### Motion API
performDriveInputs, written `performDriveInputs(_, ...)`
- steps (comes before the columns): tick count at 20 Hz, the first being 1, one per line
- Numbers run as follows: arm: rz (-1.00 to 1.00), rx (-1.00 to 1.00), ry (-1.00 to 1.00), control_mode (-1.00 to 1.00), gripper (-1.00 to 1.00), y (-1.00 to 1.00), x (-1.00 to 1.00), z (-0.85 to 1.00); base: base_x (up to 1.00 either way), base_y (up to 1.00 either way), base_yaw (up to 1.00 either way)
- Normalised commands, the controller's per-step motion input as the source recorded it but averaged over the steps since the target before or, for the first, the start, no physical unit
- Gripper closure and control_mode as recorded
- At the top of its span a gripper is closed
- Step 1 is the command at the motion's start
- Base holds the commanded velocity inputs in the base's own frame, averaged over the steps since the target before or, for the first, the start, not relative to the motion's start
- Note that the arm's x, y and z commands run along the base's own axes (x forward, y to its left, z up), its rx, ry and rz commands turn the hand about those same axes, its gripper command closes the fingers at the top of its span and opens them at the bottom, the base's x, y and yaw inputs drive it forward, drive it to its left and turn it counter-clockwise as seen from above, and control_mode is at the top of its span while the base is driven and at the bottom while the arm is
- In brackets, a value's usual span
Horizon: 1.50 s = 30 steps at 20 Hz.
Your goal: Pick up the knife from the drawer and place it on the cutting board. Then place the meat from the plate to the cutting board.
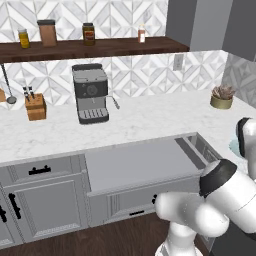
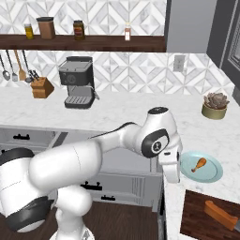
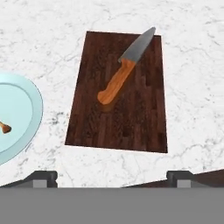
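Note:
The knife (image 3: 124, 70), with an orange-brown handle and a short grey blade, lies diagonally on the dark wooden cutting board (image 3: 131, 127), free of any grip. My gripper (image 3: 111, 178) hovers above the board's near edge, open, its fingertips (image 3: 43, 177) wide apart and empty. The pale blue-green plate (image 3: 19, 100) sits to the left of the board, with one end of the meat (image 3: 5, 127) showing on it. From the right base view the drumstick-shaped meat (image 2: 199, 164) rests on the plate (image 2: 213, 172), beside the hand, and the knife handle (image 2: 220, 214) lies on the board (image 2: 197, 220). The drawer (image 1: 140, 162) stands pulled out.
The open drawer juts out from the counter front beside the arm. A coffee machine (image 1: 91, 92) and a knife block (image 1: 35, 107) stand at the back of the counter. A potted succulent (image 2: 214, 107) sits behind the plate. Jars line the wooden shelf (image 1: 100, 47).

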Motion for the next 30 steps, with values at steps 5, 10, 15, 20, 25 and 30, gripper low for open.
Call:
performDriveInputs(5, 0.2, 0.02, 0.09, -1.0, -1.0, 0.0, 0.5, 0.06, 0.0, 0.0, 0.0)
performDriveInputs(10, 0.21, 0.12, -0.03, -1.0, -1.0, -0.09, 0.64, -0.28, 0.0, 0.0, 0.0)
performDriveInputs(15, 0.07, 0.1, -0.03, -1.0, -1.0, -0.4, 0.62, -0.12, 0.0, 0.0, 0.0)
performDriveInputs(20, 0.07, 0.0, 0.06, -1.0, -1.0, -0.47, 0.5, -0.08, 0.0, 0.0, 0.0)
performDriveInputs(25, 0.17, 0.0, 0.05, -1.0, -1.0, -0.3, 0.45, -0.31, 0.0, 0.0, 0.0)
performDriveInputs(30, 0.25, 0.02, 0.04, -1.0, -1.0, -0.16, 0.3, -0.47, 0.0, 0.0, 0.0)
